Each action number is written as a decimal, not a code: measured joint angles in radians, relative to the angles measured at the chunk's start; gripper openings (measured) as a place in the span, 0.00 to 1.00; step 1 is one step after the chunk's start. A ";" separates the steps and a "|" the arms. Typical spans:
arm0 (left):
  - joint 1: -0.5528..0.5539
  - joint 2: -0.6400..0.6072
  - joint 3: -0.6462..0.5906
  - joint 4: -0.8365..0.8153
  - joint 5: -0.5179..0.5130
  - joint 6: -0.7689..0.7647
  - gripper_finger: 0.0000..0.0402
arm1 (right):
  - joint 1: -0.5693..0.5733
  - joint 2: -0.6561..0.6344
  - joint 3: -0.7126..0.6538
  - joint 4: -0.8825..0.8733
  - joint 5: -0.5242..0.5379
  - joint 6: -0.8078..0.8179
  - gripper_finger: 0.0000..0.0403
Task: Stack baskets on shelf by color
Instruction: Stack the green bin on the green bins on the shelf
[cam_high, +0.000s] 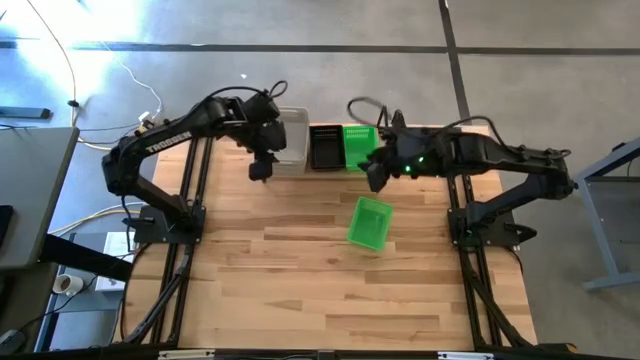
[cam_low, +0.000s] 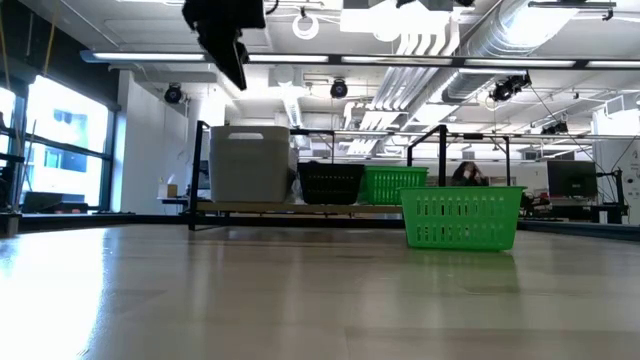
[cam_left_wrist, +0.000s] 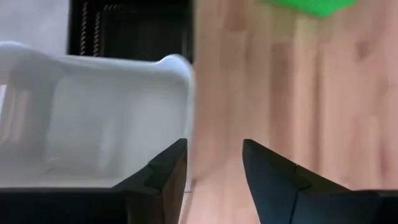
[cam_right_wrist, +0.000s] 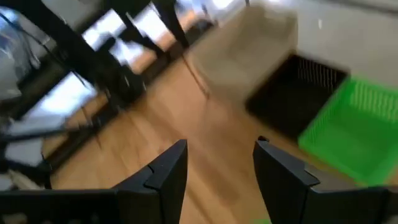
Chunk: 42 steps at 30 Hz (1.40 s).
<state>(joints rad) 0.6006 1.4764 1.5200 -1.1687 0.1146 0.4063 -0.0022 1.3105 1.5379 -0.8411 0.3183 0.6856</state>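
A: A whitish-grey basket sits at the shelf's (cam_low: 300, 208) left end, far edge of the worktop (cam_high: 300, 290); the left pincer (cam_high: 259, 169) hangs just beside it, released, empty.

B: Then the black basket (cam_high: 325, 147), the green baskets (cam_high: 359, 146), sorted by colour?

A: Yes. The right pincer (cam_high: 377, 177), spread, hovers by the green; one green basket (cam_high: 371, 222) waits mid-worktop.

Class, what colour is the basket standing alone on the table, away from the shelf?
Bright green basket, seen best in the low view.
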 joint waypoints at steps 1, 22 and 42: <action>0.000 -0.013 0.000 -0.002 0.023 -0.010 0.36 | 0.010 0.007 0.000 -0.027 -0.005 0.015 0.41; -0.105 -0.273 -0.141 0.068 0.261 -0.203 0.34 | 0.216 0.272 0.000 -0.289 -0.224 -0.039 0.41; -0.177 -0.437 -0.287 0.127 0.256 -0.276 0.34 | 0.333 0.579 0.000 -0.300 -0.142 -0.082 0.41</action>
<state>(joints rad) 0.4235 1.0393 1.2331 -1.0415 0.3711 0.1303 0.3309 1.8896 1.5379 -1.1412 0.1767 0.6038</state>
